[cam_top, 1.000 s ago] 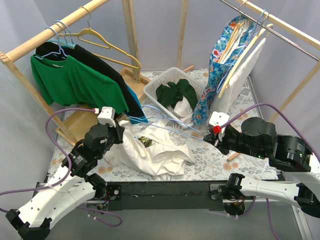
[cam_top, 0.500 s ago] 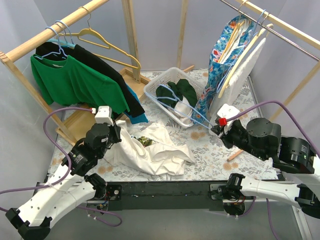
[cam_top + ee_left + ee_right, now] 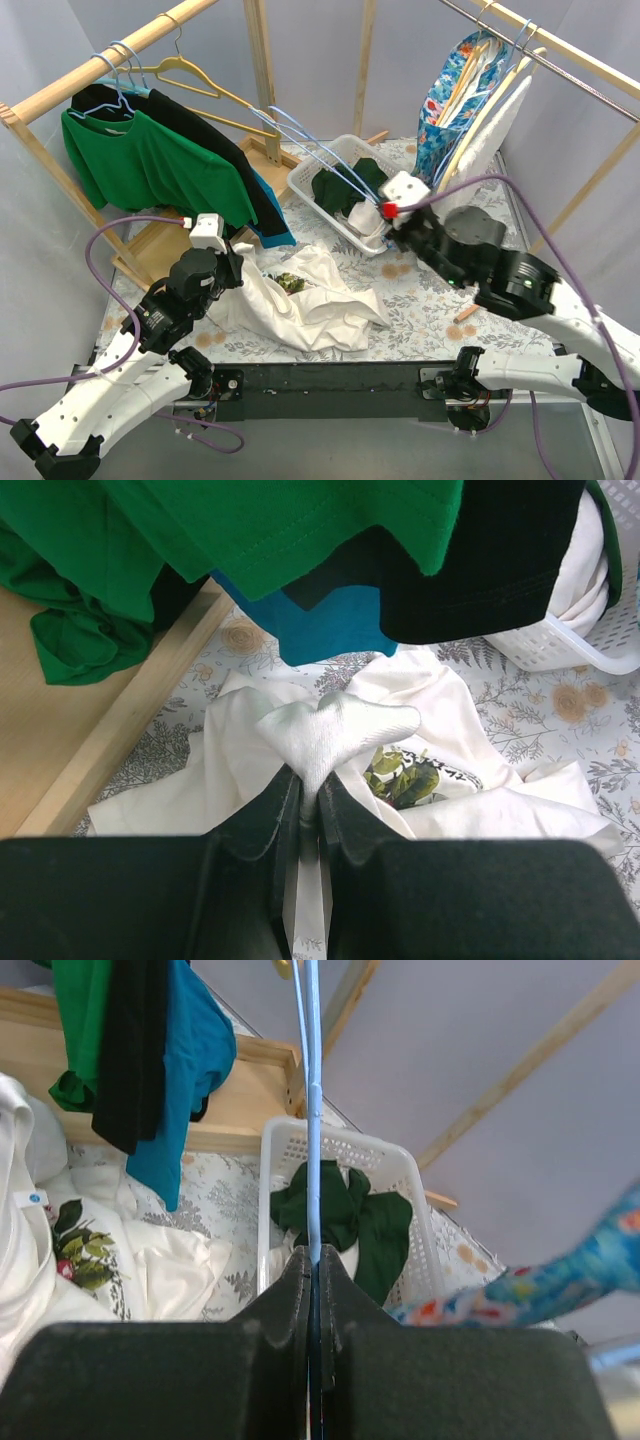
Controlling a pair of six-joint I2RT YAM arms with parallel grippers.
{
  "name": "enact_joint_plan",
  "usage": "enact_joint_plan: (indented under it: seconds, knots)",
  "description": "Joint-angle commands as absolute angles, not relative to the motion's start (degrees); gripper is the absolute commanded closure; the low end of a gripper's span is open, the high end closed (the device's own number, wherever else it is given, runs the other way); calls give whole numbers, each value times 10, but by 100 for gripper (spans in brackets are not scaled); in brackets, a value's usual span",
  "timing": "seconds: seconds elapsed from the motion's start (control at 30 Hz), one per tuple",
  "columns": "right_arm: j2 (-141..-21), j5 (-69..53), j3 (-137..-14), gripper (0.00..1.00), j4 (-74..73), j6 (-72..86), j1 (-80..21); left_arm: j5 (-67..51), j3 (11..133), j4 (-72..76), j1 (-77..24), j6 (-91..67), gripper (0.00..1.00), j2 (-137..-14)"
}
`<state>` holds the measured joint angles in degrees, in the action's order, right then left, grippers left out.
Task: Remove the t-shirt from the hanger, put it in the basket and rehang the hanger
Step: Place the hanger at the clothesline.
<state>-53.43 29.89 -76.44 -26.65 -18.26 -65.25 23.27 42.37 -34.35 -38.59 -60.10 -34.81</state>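
Green shirt (image 3: 150,165), black garment (image 3: 215,150) and teal garment (image 3: 272,218) are hung along the left edge of the desk (image 3: 430,320), overhanging the white t-shirt (image 3: 300,300). White basket (image 3: 320,210), far centre: dark green and white clothes inside. T-shirt crumpled near the front edge, left of centre, off the hanger, one fold pinched in the left hand (image 3: 310,780). Blue hanger (image 3: 313,1110) is clamped in the right hand (image 3: 314,1255), its long axis slanted up toward the far-left corner.

left gripper (image 3: 308,798) | clamped on white t-shirt (image 3: 340,726) fold | floral table (image 3: 520,735)

blocked: hung shirts (image 3: 140,165) left; basket (image 3: 308,192) centre; t-shirt (image 3: 310,305) front-left; floral garments (image 3: 440,130) right | free: tablecloth (image 3: 430,325) front-right
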Motion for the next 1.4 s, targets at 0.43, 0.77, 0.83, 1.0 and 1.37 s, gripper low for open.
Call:
enact_joint_plan:
  seconds: [0.43, 0.77, 0.83, 1.0, 1.37]
  knots:
    - [-774, 63, -953, 99, -31, -193, -541, 203, 445, -345, -387, -614, 100, -336]
    - [-956, -79, -1132, 99, -33, -126, -502, 181, 446, -345, -387, -620, 100, -329]
    - [-976, -85, -1158, 99, -31, -120, -501, 171, 446, -342, -387, -620, 100, -327]
    - [-1062, -108, -1238, 99, -33, -91, -496, 145, 446, -329, -387, -616, 100, -319]
    - [-1190, -150, -1325, 99, 25, -32, -469, 88, 439, -301, -387, -612, 100, -323]
